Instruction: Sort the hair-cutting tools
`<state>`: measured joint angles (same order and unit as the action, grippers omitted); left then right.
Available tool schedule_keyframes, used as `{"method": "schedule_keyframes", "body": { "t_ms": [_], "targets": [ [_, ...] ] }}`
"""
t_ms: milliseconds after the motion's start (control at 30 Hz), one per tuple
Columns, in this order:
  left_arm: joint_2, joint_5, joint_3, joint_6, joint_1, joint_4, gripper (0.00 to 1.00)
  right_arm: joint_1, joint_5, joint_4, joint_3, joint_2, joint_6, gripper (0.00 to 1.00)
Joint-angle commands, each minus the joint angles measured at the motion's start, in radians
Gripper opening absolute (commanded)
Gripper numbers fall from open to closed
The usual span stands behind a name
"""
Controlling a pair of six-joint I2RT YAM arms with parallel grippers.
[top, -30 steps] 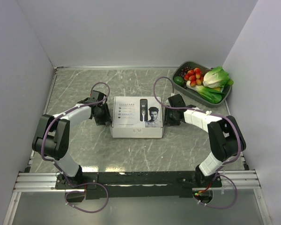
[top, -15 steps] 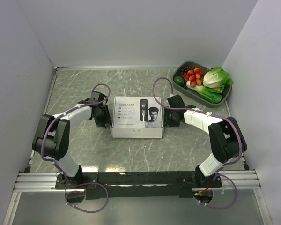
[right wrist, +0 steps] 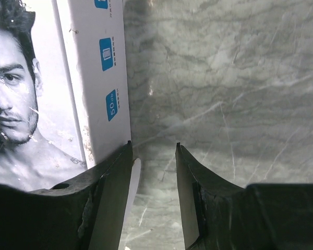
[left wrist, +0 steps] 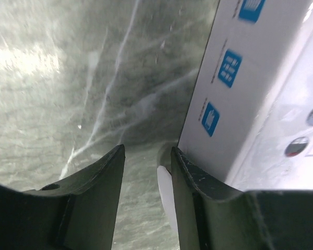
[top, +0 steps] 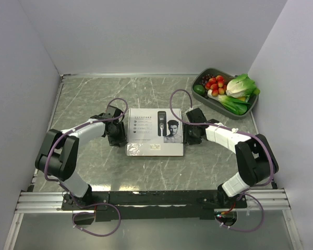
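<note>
Opening of the white box appeared to be the step in hand, since the hair-cutting tools showed in no view and were presumably shut inside it; a printed clipper and a man's face marked its lid. The box sat in the middle of the surface, with the left gripper at its left end and the right gripper at its right end. Both stood part open and clamped on nothing, bare stone showing through each gap. The next move likely called for closing on an end flap and lifting evenly from both sides. The overhead view gave the layout and the vegetable tray in the far right corner; only the wrist views showed a thin white flap lying inside each gap, beside the box-side finger, unpinched.
</note>
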<state>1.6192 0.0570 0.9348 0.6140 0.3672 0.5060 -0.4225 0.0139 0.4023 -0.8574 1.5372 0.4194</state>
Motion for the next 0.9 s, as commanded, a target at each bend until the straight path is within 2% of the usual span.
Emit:
{"method": "schedule_keyframes", "body": {
  "t_ms": [0,300,867],
  "targets": [
    [-0.041,0.024,-0.014,0.023,0.026,0.008,0.46,-0.024,0.026,0.038,0.017,-0.049,0.012,0.47],
    [-0.084,0.087,-0.056,0.053,0.03,-0.012,0.46,-0.032,0.08,0.082,0.018,-0.071,0.035,0.47],
    [-0.147,0.104,-0.099,0.078,0.033,-0.003,0.46,-0.032,0.11,0.145,0.029,-0.049,0.067,0.47]
  ]
}}
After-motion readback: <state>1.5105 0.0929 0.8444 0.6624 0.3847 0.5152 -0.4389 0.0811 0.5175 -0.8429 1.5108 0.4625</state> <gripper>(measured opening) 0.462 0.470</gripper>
